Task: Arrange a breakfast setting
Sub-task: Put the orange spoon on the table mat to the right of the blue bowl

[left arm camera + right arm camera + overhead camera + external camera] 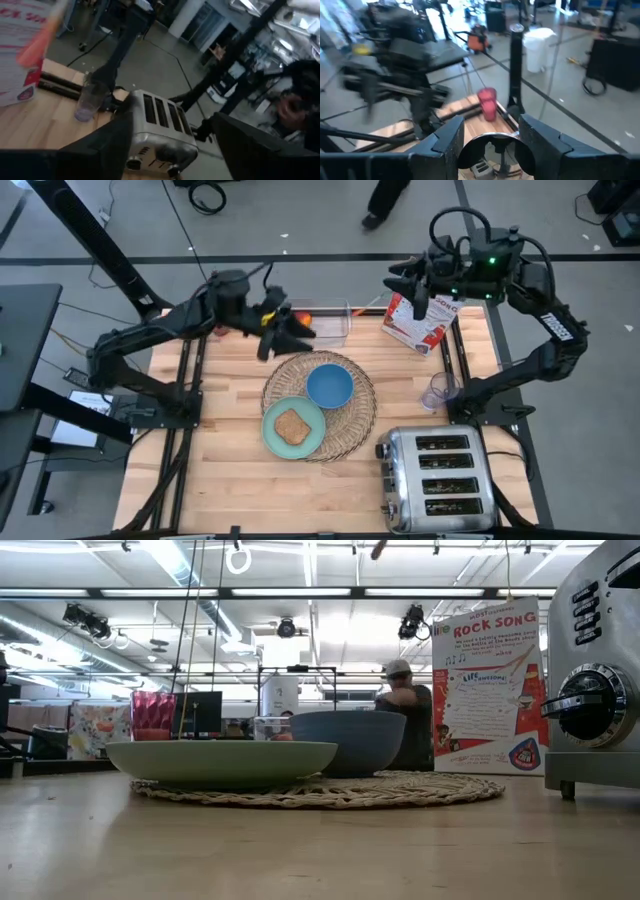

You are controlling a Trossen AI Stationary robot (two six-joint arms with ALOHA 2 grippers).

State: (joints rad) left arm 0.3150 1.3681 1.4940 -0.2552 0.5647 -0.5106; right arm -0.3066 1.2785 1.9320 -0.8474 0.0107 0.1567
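High view: the wicker placemat [352, 420] carries one mint plate [272, 436] with one toast slice [292, 425] and one blue bowl [329, 385]. Just beyond the placemat the left gripper [282, 335] hangs, fingers spread and empty, beside one clear tub [325, 325]. The step is probably a handover of an orange-tipped utensil from the right gripper to the left: then set down without nudging the bowl. The right gripper [420, 285], holding that utensil, waits farther beyond the placemat. One red cup [153, 715] and one toaster [437, 478] stand off the placemat
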